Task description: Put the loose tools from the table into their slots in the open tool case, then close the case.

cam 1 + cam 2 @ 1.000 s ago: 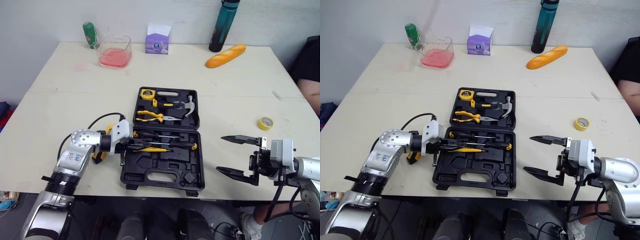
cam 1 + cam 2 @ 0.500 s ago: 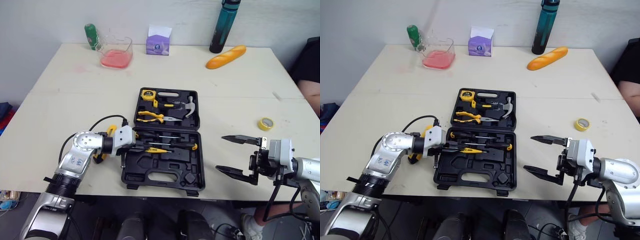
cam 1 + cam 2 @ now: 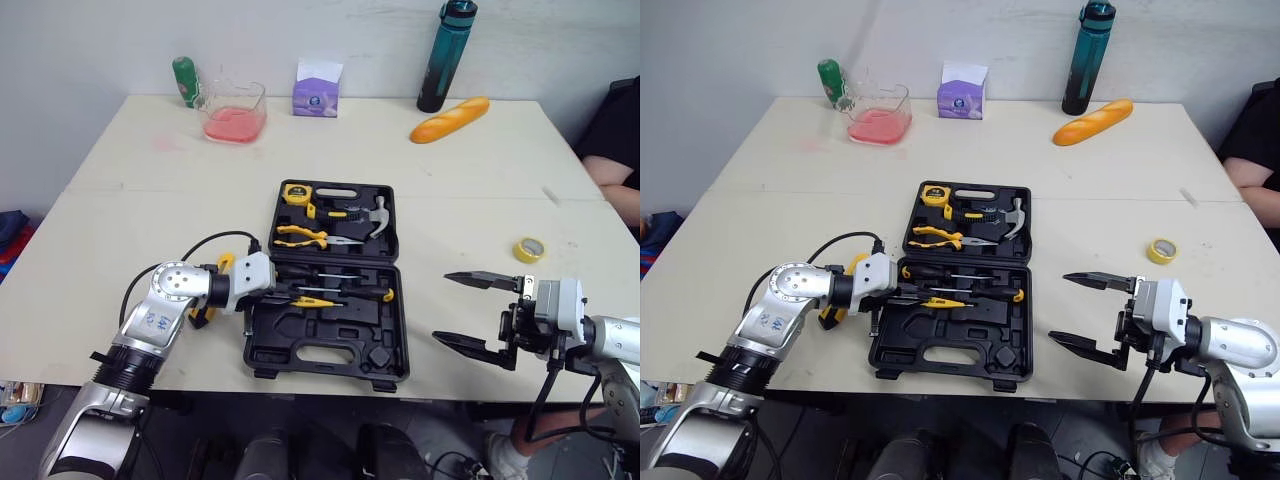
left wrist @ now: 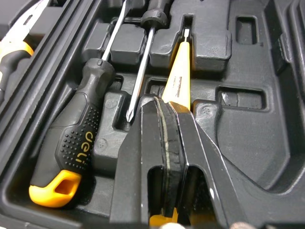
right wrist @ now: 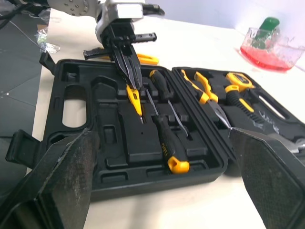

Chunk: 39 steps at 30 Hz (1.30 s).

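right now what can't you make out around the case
yellow-handled tool: its rear end, left wrist view, covered by the left hand
yellow object on the table: right wrist view, mostly behind that hand
person: left eye view, cut by the edge

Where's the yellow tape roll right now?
In the left eye view the yellow tape roll lies on the table on the robot's right, right of the open tool case and beyond the right gripper.

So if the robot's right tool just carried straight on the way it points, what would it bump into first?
Most likely the open tool case: the right tool, held open, points across the table at its near side wall. Its height is hard to judge.
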Motion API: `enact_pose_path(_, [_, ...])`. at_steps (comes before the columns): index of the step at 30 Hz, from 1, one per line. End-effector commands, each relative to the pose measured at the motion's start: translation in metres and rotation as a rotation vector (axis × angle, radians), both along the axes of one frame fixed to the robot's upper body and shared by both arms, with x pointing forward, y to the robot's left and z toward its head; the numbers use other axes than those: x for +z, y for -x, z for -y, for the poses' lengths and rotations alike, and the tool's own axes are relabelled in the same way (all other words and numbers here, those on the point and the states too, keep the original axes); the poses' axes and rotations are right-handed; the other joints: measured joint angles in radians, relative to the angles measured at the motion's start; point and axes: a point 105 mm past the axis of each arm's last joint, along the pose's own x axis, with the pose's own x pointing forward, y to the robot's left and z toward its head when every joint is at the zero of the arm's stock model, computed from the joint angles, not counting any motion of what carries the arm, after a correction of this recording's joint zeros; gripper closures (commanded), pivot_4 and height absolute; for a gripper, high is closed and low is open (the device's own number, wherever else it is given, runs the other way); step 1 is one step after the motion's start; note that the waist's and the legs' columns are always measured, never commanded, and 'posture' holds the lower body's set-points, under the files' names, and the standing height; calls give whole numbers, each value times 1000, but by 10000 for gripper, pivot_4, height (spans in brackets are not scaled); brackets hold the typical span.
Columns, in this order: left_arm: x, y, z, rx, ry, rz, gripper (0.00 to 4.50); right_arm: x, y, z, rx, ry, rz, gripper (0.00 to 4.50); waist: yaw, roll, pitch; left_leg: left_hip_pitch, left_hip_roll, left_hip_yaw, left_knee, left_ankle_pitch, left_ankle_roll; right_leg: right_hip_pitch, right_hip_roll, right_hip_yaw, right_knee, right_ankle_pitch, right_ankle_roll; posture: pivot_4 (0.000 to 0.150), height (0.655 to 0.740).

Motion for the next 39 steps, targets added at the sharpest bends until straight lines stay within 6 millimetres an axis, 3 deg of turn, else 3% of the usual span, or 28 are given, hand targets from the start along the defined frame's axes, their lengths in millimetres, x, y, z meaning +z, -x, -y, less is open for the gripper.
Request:
enact_pose_path(1, [23, 1, 0, 11, 101, 63, 44728, 14, -1, 17, -57, 34, 49, 0, -1, 0, 1, 0, 0, 0, 0, 0, 0, -1, -1, 0, 0, 0, 0, 1500, 7400])
enact_pose_path(4, [56, 1, -9, 46, 206, 138, 44728, 20, -5, 34, -106, 69, 52, 0, -2, -2, 5, -3, -1, 0, 0, 0, 1, -3, -1, 0, 0, 0, 0, 1500, 7400])
enact_pose_path(7, [74, 1, -38, 147, 237, 184, 44728, 27, -10, 54, -157, 118, 54, 0, -7, -3, 6, -5, -1, 0, 0, 0, 1, -4, -2, -1, 0, 0, 0, 1500, 7400])
enact_pose_path(8, [77, 5, -56, 190, 235, 177, 38562, 32, -14, 68, -200, 142, 58, 0, -11, -3, 6, -4, -1, 0, 0, 0, 1, -3, -1, -2, 0, 0, 0, 1500, 7400])
enact_pose_path(10, [78, 13, -86, 264, 211, 171, 32454, 42, -23, 91, -293, 141, 61, 0, -25, -2, 7, -4, 0, 1, -1, 0, 1, -3, -1, -3, 0, 0, 0, 1500, 7400])
enact_pose_path(13, [73, 23, -134, 446, 176, 180, 17408, 59, -34, 128, -426, 152, 75, 0, -39, -1, 10, -3, -1, 2, -3, 0, 1, -4, -3, -3, -1, 0, 0, 1500, 7400])
enact_pose_path(17, [69, 41, -185, 635, 146, 211, 1521, 73, -39, 155, -500, 204, 123, 0, -43, 0, 11, -3, 0, 3, -4, 0, 0, -5, -8, -3, -3, 0, 0, 1500, 7400])
enact_pose_path(20, [66, 58, -232, 826, 119, 242, 663, 63, -36, 179, -550, 325, 93, 0, -45, 0, 12, -3, -1, 3, -8, 0, 0, -6, -9, -3, -6, 0, 0, 1500, 7400])
enact_pose_path(25, [64, 82, -286, 1035, 77, 275, 663, 66, -37, 215, -724, 391, 78, 0, -57, 2, 13, -3, -2, 5, -11, -1, -1, -8, -10, -3, -7, 0, 0, 1500, 7400])
enact_pose_path(32, [47, 107, -308, 1143, 32, 231, 663, 60, -41, 240, -879, 438, 88, 0, -62, 3, 13, -5, -1, 13, -13, -2, -2, -17, -10, 4, -3, 0, 0, 1500, 7400])
enact_pose_path(39, [48, 107, -304, 1123, 44, 219, 663, 52, -45, 229, -811, 411, 100, 0, -68, 3, 13, -4, 0, 16, -13, -2, -3, -20, -9, 6, -2, 0, 0, 1500, 7400])
